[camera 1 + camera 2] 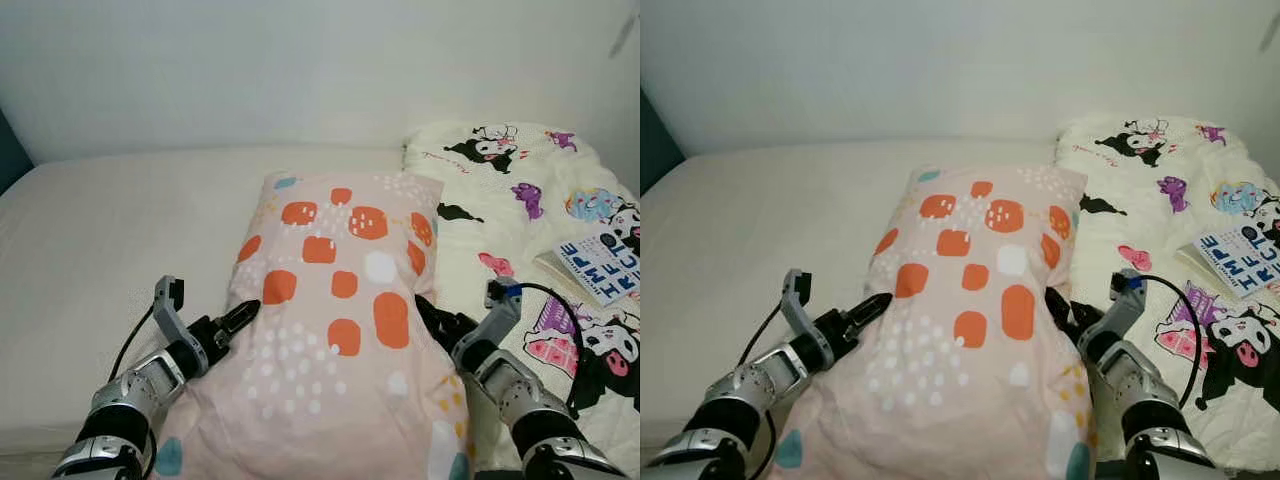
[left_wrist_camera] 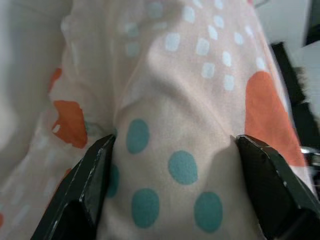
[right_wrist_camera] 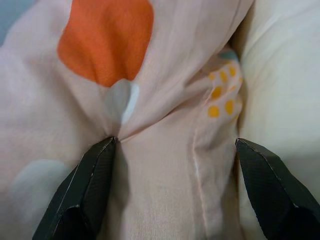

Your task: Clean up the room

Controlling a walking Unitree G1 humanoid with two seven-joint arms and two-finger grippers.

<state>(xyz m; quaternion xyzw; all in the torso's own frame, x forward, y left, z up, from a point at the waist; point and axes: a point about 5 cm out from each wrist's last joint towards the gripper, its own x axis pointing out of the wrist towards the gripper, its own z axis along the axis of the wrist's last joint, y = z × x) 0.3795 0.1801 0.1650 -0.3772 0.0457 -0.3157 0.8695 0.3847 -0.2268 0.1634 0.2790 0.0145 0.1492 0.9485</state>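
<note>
Two pincers press a pink spotted pillow (image 1: 340, 300) at the centre of the bed (image 1: 100, 230): left pincer (image 1: 238, 320) at 9 o'clock, right pincer (image 1: 432, 318) at 3 o'clock. Both jaws spread wide around bunched fabric. A book (image 1: 600, 265) lies on the cartoon quilt (image 1: 520, 180) at 3 o'clock.

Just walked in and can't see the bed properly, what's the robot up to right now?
It is handling a pink patterned pillow on the bed. The left tool and the right tool press against its two sides, fingers spread wide with pillow fabric between them. A cartoon-print quilt with a book on it lies to the robot's right.
</note>
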